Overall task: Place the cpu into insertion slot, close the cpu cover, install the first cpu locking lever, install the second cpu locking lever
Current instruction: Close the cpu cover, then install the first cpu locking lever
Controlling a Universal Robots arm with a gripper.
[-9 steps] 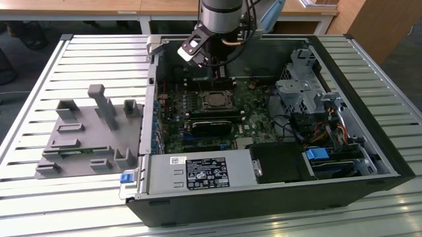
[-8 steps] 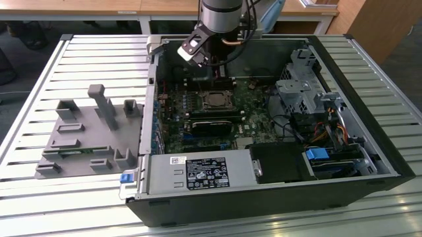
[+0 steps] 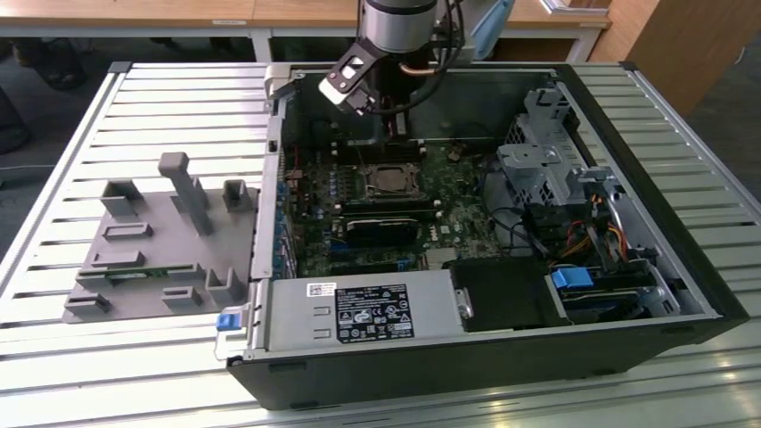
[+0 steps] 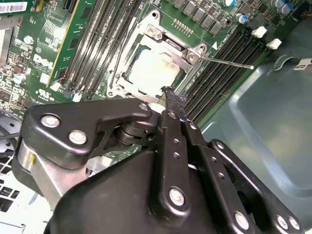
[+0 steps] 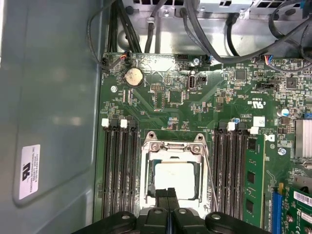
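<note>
While its two black fingers [image 5: 162, 201] press flat against each other with nothing between them, the pincer [image 5: 168, 192] hangs low inside the case [image 3: 476, 379], tips pointing at the nearest edge of the cover [image 5: 171, 147]. Whether the tips touch that edge cannot be told in either wrist view.

Just ahead of the tips lies the cpu [image 5: 176, 176], its pale metal top flat and square in the slot [image 5: 151, 183], whose dark rim shows as a narrow strip beside the chip. The cover is down over it, its silver frame lying flat around the chip.

To one side of the pincer a thin lever [image 4: 228, 62] angles away from the cover's far corner and stands out over the memory slots [image 5: 229, 170], not tucked against the frame. A second lever [image 4: 116, 66] runs close along the opposite side; whether it is hooked down cannot be told.

Past the memory slots on the first lever's side stands a green memory stick [image 5: 254, 180]. Farther ahead of the pincer, across the board [image 5: 165, 97], sits a round battery [image 5: 134, 76], and beyond it dark cables [image 5: 146, 24] cross the board's far end.

In the exterior view a power supply [image 3: 363, 312] lies across the board from the pincer. Outside the case, well apart from the pincer, a grey fixture [image 3: 167, 232] rests on the slatted table [image 3: 71, 134].
</note>
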